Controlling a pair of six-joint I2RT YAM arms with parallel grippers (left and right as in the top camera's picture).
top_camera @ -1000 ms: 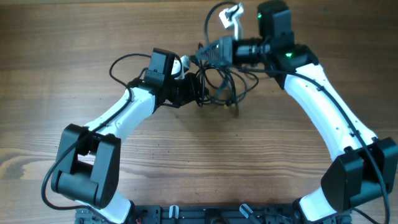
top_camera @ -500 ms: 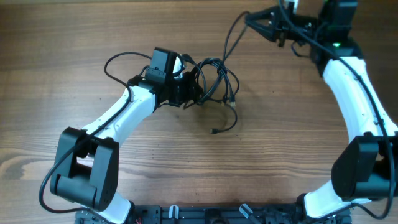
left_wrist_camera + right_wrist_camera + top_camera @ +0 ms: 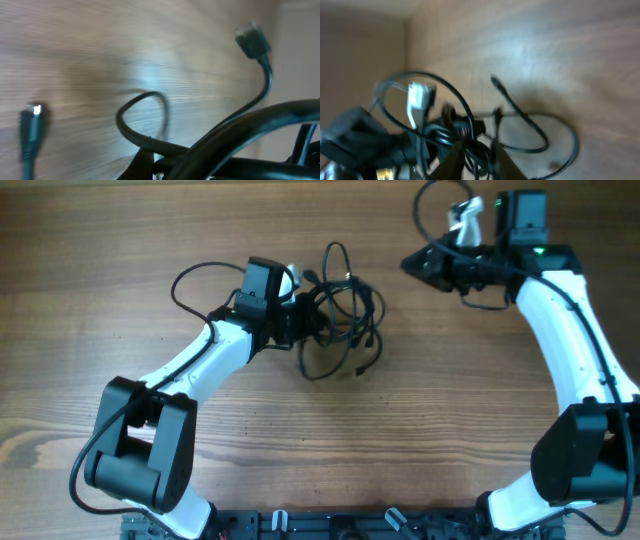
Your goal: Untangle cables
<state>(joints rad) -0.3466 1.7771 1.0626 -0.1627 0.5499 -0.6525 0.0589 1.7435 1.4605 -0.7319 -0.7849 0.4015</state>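
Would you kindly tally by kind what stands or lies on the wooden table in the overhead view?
White robot arms: 2, the left arm and the right arm
Cable tangle: 1 (how many black cords are in it cannot be told)
Total: 3

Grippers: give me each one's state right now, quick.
Left gripper: shut on the cables.
Right gripper: slightly open, cannot tell whether it is moving; it sits apart from the tangle in the overhead view.
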